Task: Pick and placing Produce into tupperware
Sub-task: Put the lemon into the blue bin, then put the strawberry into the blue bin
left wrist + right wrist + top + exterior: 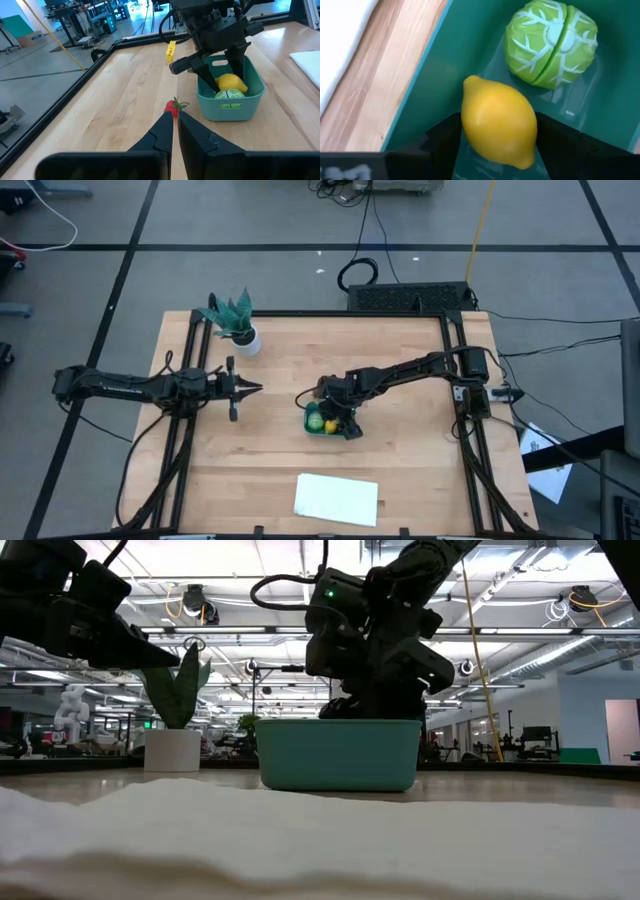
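Lemon sits between your right gripper's spread fingers, down inside the teal tupperware; whether the pads touch its flanks or stand just off them cannot be told.

- Left gripper: parked well to the left over bare wood, fingers pressed together, empty. Just past its tips, on the table, lies the red produce piece with a green stalk, outside the tupperware and beside its wall.
- White sheet: flat near the table's front edge, well clear of both grippers.
- Right gripper, high view: over the tupperware, tips dipped below the rim.
- Green cabbage-like piece: just beyond the lemon from the right gripper, in the same container, near it but apparently not touching.

Judgement: two pieces are in, the red one is left. For this step, make sure the fingers are wide enough to clear the lemon, then lift straight up so a pad neither drags it nor tips the light container.
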Controlling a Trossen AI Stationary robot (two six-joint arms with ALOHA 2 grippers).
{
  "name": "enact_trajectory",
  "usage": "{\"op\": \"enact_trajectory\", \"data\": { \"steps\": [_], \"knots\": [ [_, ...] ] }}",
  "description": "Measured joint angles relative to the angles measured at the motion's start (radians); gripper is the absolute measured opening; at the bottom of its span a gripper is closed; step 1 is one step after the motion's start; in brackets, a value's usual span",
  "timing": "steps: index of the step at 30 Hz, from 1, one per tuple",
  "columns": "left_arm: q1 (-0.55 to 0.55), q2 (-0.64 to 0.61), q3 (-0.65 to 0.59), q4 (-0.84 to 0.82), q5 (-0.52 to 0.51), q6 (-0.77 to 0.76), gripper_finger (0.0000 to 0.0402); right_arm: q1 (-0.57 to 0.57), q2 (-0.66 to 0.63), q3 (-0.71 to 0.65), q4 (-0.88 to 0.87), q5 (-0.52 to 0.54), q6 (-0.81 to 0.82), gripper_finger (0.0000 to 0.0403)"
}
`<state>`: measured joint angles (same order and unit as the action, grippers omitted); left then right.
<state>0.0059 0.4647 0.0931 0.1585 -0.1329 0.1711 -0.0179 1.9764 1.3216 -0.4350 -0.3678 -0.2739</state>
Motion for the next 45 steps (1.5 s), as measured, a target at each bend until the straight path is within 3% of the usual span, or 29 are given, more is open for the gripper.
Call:
{"op": "enact_trajectory", "data": {
  "steps": [11,19,23,32,45],
  "knots": [
    [0.000,0.000,0.000,0.002,0.000,0.001,0.0033,-0.003,-0.121,0.000,-0.028,0.106,0.004,0.0231],
    [0.000,0.000,0.000,0.003,0.000,0.003,0.0033,-0.002,-0.236,0.000,-0.034,0.110,0.032,0.0226],
    [0.000,0.000,0.000,0.003,0.000,0.003,0.0033,-0.002,-0.303,0.000,-0.034,0.109,0.057,0.0183],
    [0.000,0.000,0.000,0.003,0.000,0.003,0.0033,-0.009,-0.411,0.000,-0.036,0.106,0.105,0.0011],
    [0.000,0.000,0.000,0.002,0.000,0.001,0.0033,-0.009,-0.433,0.000,0.016,0.108,0.132,0.0001]
  ]
}}
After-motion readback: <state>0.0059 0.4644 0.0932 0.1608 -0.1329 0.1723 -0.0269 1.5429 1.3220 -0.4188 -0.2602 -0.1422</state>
